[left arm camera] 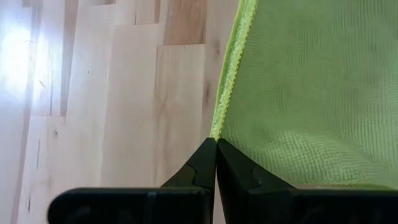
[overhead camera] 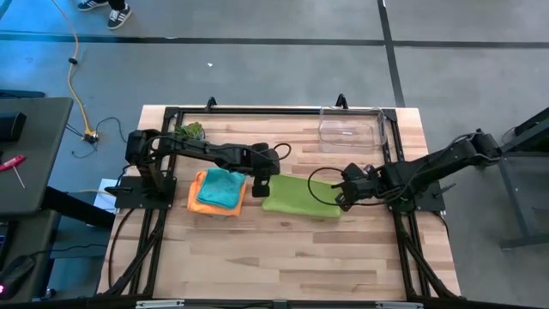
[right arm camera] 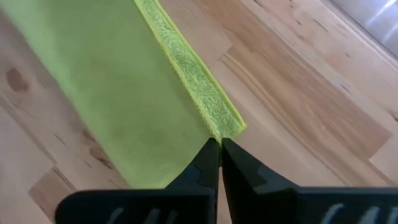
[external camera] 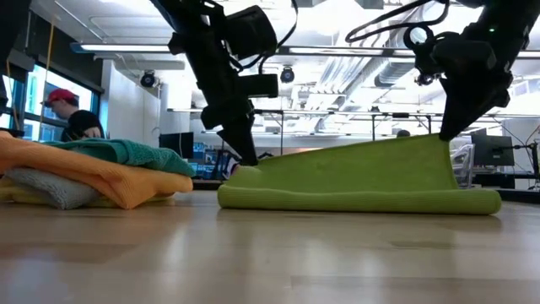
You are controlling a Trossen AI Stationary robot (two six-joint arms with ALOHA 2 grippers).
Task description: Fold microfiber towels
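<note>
Two pincers each pinch one corner of the lime green towel, which lies in the middle of the counter. The left pincer is pressed together on the corner near the pile. The right pincer is pressed together on the corner at the other end. In the low view the right end of the towel is lifted higher than the left end, and the bottom part lies in a soft roll on the wood.

Just beside the left pincer sits a pile of towels. The teal towel is on top and the orange towel is under it. In the low view a grey towel and a bit of yellow towel show under those.

I think the step now is folding the green towel in half. To do it well, both pincers should move together at the same height, so the edge stays straight. They should carry the held edge over to meet the far edge, lay it down flat, and only then let go. Pulling too hard could drag the whole towel. The left arm should stay off the pile.
</note>
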